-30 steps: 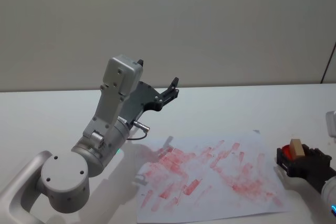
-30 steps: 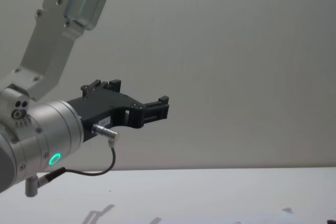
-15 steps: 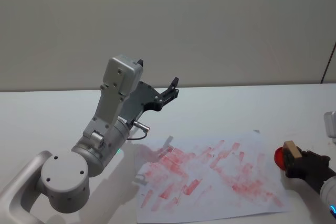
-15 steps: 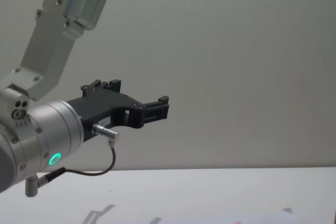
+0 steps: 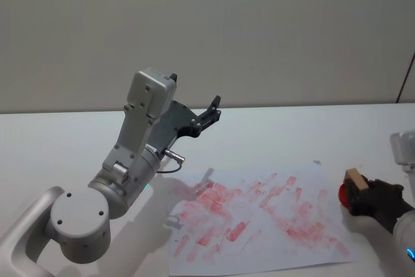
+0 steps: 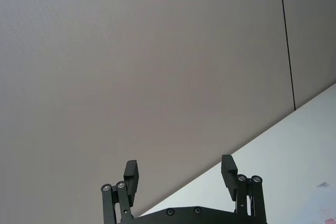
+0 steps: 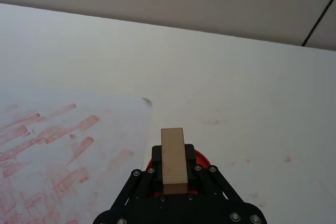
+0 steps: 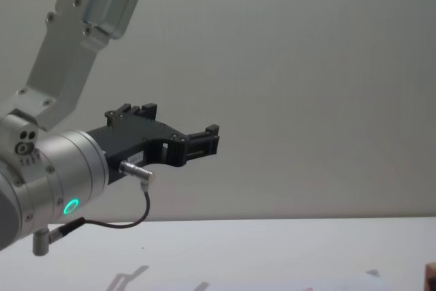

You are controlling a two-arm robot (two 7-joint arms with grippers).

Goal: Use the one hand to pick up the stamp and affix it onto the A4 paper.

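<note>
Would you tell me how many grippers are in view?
2: the left gripper raised open above the table, the right gripper beside the A4 paper, gripping the stamp.

Head looks down, chest level, sharing left hand (image 5: 216, 107)

**Sheet open, edges crowded**

The A4 paper (image 5: 259, 222) is left open from above. Its left edge is flanked by the raised left arm (image 5: 139, 147); off its right edge, a red ink pad (image 5: 343, 194) is overhung by the hand (image 5: 362, 191) gripping the stamp (image 5: 355, 178).
</note>
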